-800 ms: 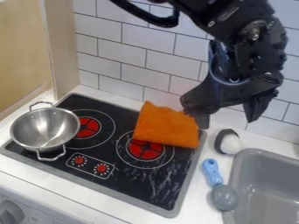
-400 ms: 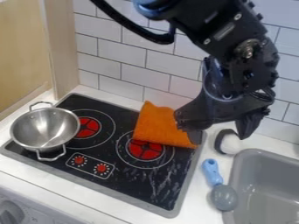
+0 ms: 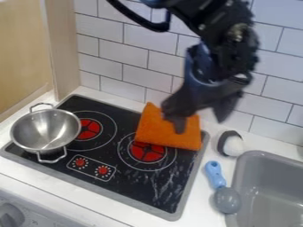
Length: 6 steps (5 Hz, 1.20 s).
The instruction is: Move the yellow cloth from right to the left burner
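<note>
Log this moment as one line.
gripper: open, at orange cloth | cloth: on stove, partly over right burner | left burner: no cloth | metal pot: stove's left side | move: not done

Your black arm (image 3: pixel 207 13) enters at the top edge of the view, slanting down toward the right. A dark cable (image 3: pixel 137 21) loops beside it, on the view's left. Your wrist (image 3: pixel 234 55) bends below that slant, upper right of centre, and your tool (image 3: pixel 200 123) hangs from it, tilted a little toward the view's lower left. Fingers (image 3: pixel 179 125) point down and stand apart, a plain gap between the tips; the one on the view's left reaches lower in the picture. Wrist and tool outlines blurred.
</note>
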Tool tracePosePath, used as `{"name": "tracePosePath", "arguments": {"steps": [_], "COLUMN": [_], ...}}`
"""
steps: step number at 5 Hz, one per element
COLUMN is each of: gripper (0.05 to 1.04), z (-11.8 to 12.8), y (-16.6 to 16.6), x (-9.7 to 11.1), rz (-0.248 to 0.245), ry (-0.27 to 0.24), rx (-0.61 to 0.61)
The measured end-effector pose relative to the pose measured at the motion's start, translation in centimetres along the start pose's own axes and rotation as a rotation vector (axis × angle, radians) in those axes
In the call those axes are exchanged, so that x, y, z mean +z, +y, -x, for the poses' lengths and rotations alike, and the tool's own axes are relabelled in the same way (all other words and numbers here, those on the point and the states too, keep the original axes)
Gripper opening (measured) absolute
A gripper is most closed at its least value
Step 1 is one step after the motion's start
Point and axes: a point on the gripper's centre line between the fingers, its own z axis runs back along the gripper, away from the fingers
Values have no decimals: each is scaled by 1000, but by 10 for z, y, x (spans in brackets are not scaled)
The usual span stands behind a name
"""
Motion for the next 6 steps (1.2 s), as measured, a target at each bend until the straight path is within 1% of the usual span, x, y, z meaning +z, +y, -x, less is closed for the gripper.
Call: {"name": "tracePosePath", "arguments": {"steps": [1, 2, 3, 4, 5, 6], "gripper": [999, 999, 999, 999, 999, 999], "z": [-20, -36, -50, -58, -54, -45], "y": [-4, -5, -9, -14, -7, -2], "x": [-1, -14, -28, -41, -51, -66], "rz": [-7, -49, -63, -75, -146, -190], "ry": [-11, 1, 11, 20, 39, 77], "rx": [89, 158, 196, 194, 187, 170]}}
